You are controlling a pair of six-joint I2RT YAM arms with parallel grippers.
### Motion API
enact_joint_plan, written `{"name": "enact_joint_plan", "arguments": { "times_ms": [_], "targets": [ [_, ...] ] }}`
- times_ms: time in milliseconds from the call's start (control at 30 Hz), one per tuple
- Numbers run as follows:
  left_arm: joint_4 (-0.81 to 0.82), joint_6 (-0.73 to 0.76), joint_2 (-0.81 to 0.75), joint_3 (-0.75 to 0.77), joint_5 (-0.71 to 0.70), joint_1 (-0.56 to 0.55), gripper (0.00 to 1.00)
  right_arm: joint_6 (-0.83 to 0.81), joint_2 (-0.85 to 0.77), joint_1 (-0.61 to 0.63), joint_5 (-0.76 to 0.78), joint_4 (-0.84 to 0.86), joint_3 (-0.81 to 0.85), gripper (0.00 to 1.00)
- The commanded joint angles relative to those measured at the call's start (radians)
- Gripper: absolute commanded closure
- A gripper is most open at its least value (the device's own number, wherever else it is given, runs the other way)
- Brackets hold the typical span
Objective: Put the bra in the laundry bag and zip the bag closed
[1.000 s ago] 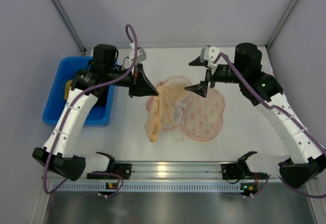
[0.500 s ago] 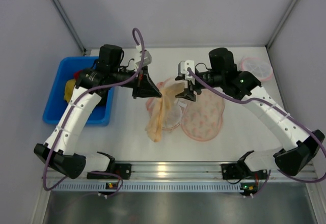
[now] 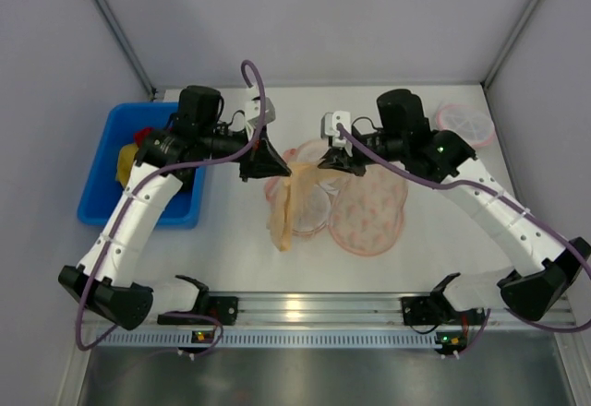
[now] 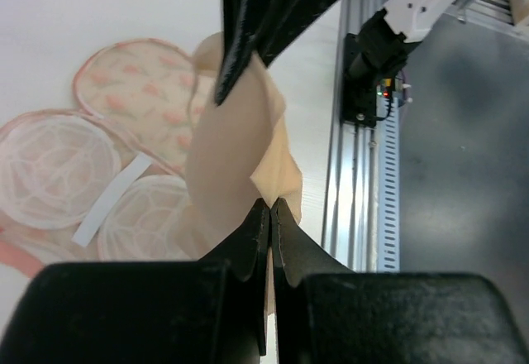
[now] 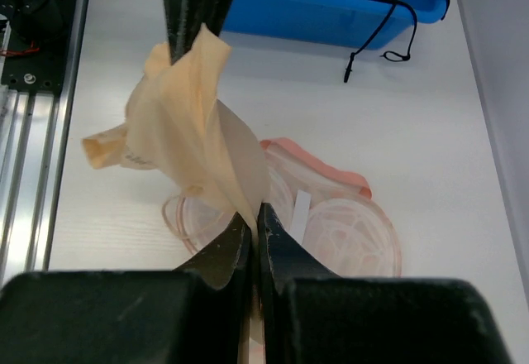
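Pinching bra (image 3: 292, 207) btwn L gripper (image 3: 277, 161) & R gripper (image 3: 334, 161), both jaws clamping fabric, above laundry bag (image 3: 374, 214); needing even spread, then lowering w/o bunching.

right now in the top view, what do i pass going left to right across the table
blue bin → bra, hanging between the two grippers → patterned half of the laundry bag → round mesh item
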Motion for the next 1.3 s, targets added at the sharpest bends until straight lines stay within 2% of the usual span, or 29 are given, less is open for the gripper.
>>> {"name": "enact_joint_plan", "arguments": {
  "times_ms": [0,67,167,400,633,833,1000,1167,1267],
  "targets": [
    [0.137,-0.045,-0.068,-0.037,-0.142,-0.002,0.97,0.032,-0.050,0.024,-0.002,-0.068,0.059,1.00],
    [0.270,-0.112,-0.105,-0.103,-0.167,-0.002,0.97,0.042,-0.037,0.027,0.001,-0.128,0.078,1.00],
    [0.376,-0.169,-0.148,-0.178,-0.181,-0.002,0.97,0.059,-0.017,0.029,0.001,-0.203,0.110,1.00],
    [0.383,-0.176,-0.161,-0.238,-0.141,-0.002,0.96,0.101,-0.004,0.039,-0.022,-0.283,0.147,1.00],
    [0.381,-0.174,-0.116,-0.292,-0.188,-0.004,0.91,0.061,0.083,0.027,-0.011,-0.299,0.096,1.00],
    [0.459,-0.194,-0.040,-0.315,-0.342,-0.002,0.89,0.082,0.213,-0.066,-0.039,-0.231,0.087,1.00],
    [0.570,-0.209,0.023,-0.326,-0.395,-0.001,0.87,0.079,0.344,-0.167,-0.060,-0.254,0.209,1.00],
    [0.607,-0.232,0.117,-0.320,-0.492,0.001,0.86,0.010,0.483,-0.211,-0.056,-0.329,0.349,1.00],
    [0.639,-0.232,0.166,-0.318,-0.594,-0.001,0.77,-0.014,0.562,-0.220,-0.034,-0.348,0.409,1.00]
  ]
}}
